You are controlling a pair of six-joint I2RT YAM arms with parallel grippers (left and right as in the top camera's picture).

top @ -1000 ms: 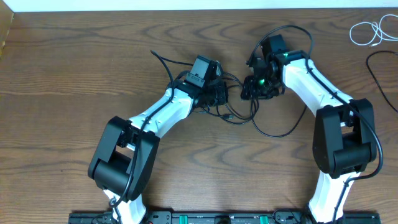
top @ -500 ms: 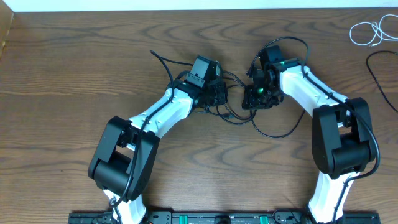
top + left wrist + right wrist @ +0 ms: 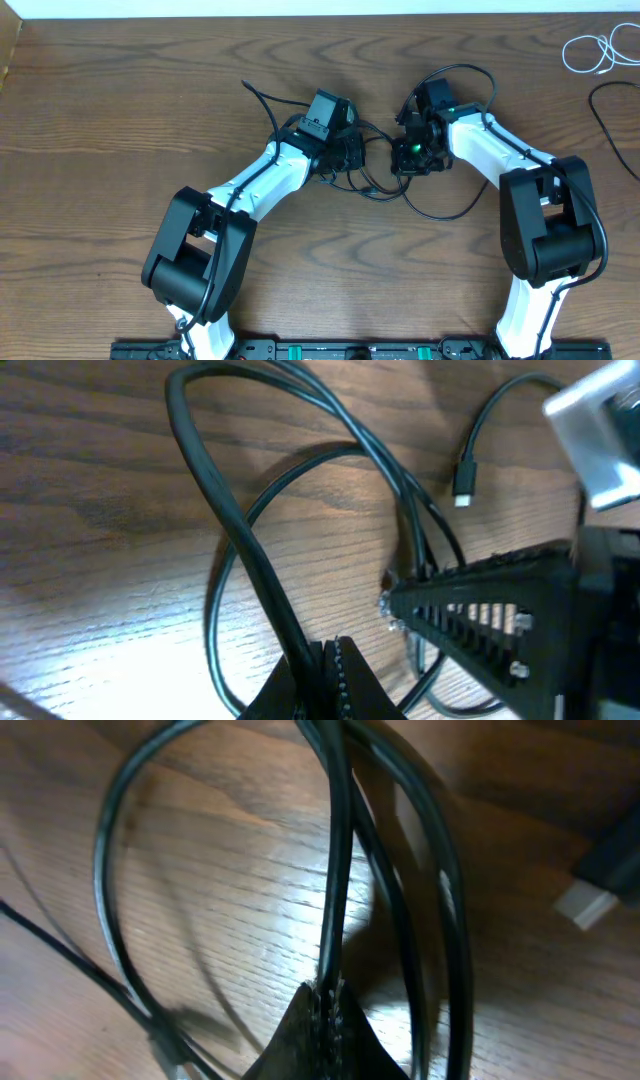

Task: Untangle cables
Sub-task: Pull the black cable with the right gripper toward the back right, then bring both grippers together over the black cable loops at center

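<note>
— Left tool (image 3: pixel 326 663)?
— Pressed together, pinching one strand of the black cables (image 3: pixel 372 183) right at the tips. From the left wrist view: strand climbing up and left, bending into a tight hairpin near the top, then running back toward the right.
— And the right tool (image 3: pixel 326 1005)?
— Closed likewise, clamped on another black strand rising almost straight up from the tips. Two more strands just beside it on the right.
— Whereabouts of the tangle?
— Lying on the wooden surface (image 3: pixel 120 120), between the two tools, around the middle and toward the far side. Loops spilling toward the near side, one wide arc curving beneath the right arm.
— Tools touching each other?
— Near, yet apart, facing one another across the knot. Ribbed black finger (image 3: pixel 480 610) of the right tool showing at the right of the left wrist view.
— Any plug ends?
— One small plug (image 3: pixel 462 485) with a pale tip, lying on the wood beyond the strands. The same silver-tipped plug (image 3: pixel 585 905), at the right edge of the right wrist view.
— Other cords?
— White cable (image 3: pixel 590 50), loosely coiled at the far right corner, well apart from the tangle. One lone black cable (image 3: pixel 593 102) trailing along the right edge, nearer than the white one.
</note>
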